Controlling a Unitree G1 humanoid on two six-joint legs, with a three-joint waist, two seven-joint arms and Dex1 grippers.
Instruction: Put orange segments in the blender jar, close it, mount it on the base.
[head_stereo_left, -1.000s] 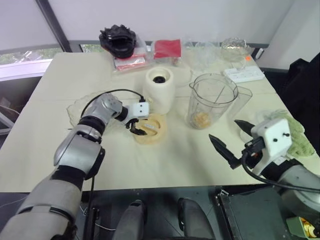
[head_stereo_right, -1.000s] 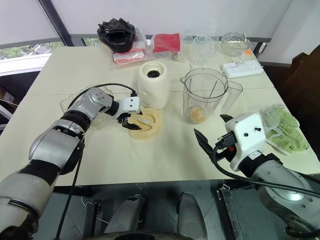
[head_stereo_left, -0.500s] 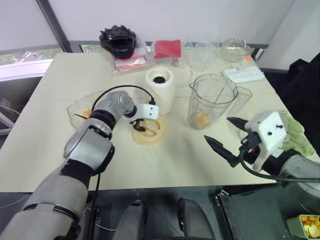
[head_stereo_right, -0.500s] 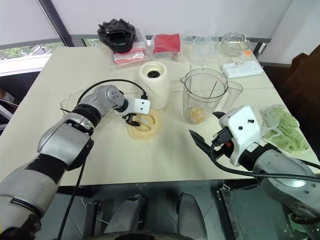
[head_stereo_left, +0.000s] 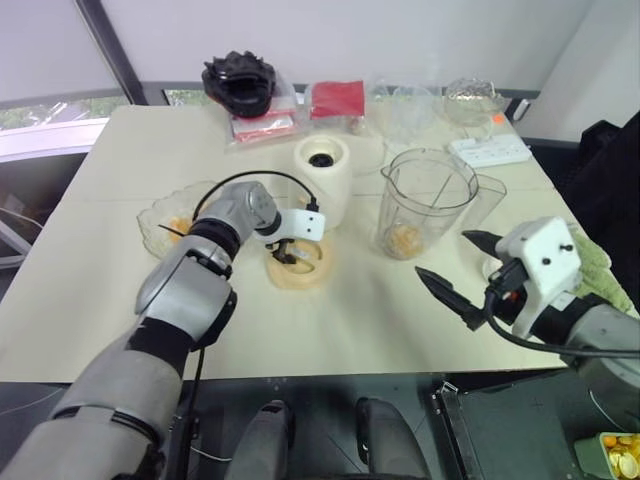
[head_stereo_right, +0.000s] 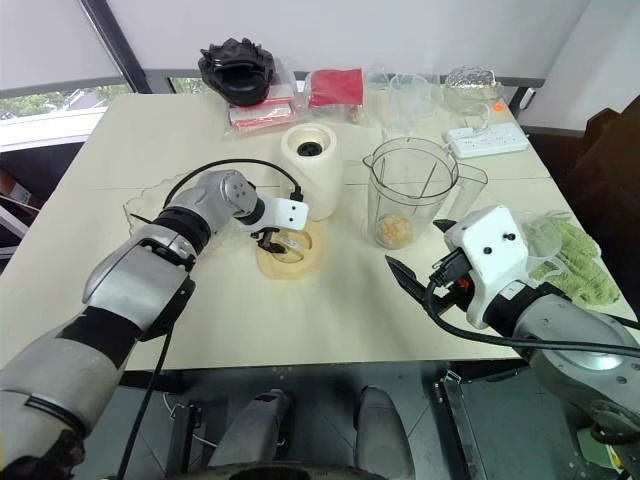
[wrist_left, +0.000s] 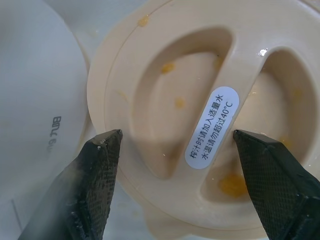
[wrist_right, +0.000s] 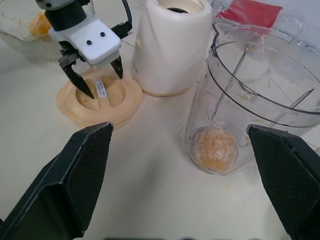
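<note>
Right wrist view: orange segments (wrist_right: 215, 149) already lie in the open blender jar (wrist_right: 250, 100) beside the base (wrist_right: 170, 45). Left gripper (wrist_right: 97, 75), jaws spread, straddles the handle bar of the cream lid (wrist_left: 215, 115); right gripper (head_stereo_left: 462, 270) waits open. Closing and mounting remain.

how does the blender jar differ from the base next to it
The blender jar is clear, open-topped and taller, with fruit at its bottom; the base is opaque cream, squat, with a black socket on top. The jar has a side handle; the base is plainly rounded. Both stand upright on the table.
</note>
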